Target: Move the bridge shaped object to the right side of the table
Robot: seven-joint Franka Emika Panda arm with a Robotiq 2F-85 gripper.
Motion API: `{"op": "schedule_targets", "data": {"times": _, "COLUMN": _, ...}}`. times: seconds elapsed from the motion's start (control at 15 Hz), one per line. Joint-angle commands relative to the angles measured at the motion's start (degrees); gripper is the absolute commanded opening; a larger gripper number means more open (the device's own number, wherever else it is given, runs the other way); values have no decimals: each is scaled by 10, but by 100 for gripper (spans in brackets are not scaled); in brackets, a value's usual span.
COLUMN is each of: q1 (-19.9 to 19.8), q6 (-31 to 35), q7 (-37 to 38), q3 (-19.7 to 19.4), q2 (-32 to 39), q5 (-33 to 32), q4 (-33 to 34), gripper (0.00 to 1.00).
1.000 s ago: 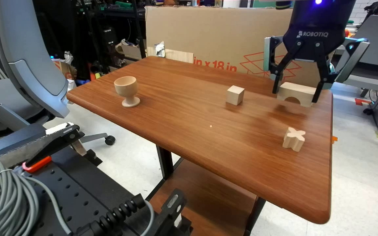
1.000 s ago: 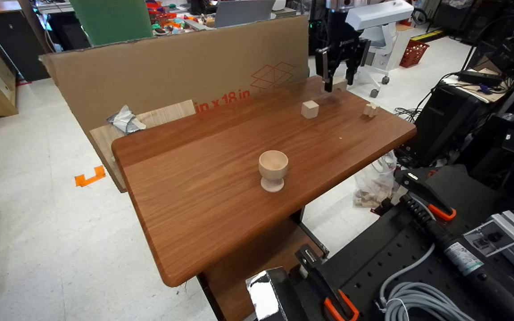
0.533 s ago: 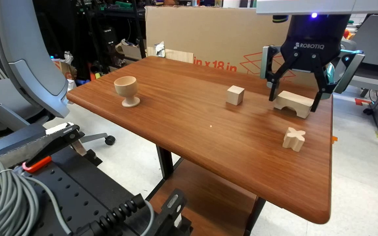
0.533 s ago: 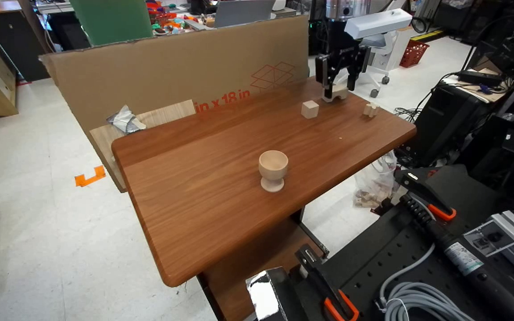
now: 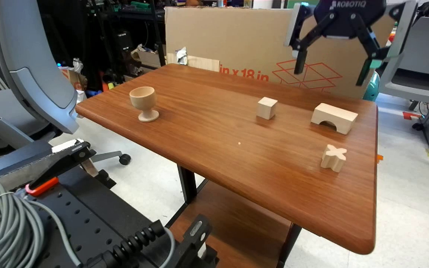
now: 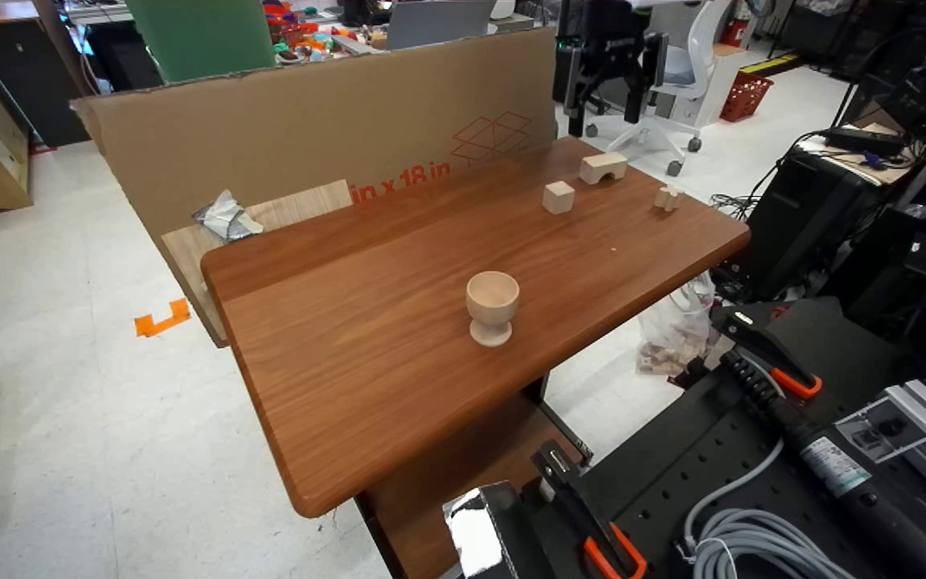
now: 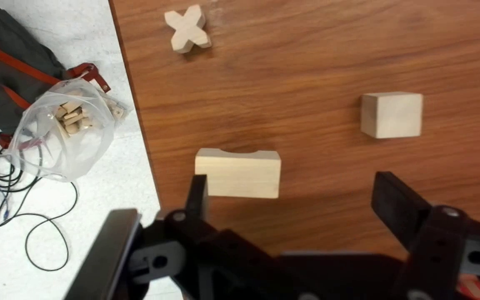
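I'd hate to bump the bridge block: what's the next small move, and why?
I'd likely lift straight up: the open fingers are empty and clear of the bridge block, which rests on the table toward the right in both exterior views, so it looks placed.

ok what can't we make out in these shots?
Bridge: one corner, hidden by a finger in the wrist view.
Claw: its top, cut off by the upper edge in an exterior view.
Bag: piece count; pieces overlap under hazy plastic in the wrist view.
Speck: too small to identify in both exterior views.
Label: print too small to read in an exterior view.
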Motion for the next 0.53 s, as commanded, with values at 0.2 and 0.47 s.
{"op": "schedule_targets", "data": {"times": 0.2, "q1": 22, "q6": -34, "q7": 28, "q3": -2, "q2": -192, "q5": -4, "q4": -112, "gripper": 100}}
{"op": "schedule_targets", "data": {"times": 0.47, "q1": 22, "q6": -78, "q7": 21, "q3": -3, "q2": -201, "q5": 0, "q4": -91, "gripper": 100}}
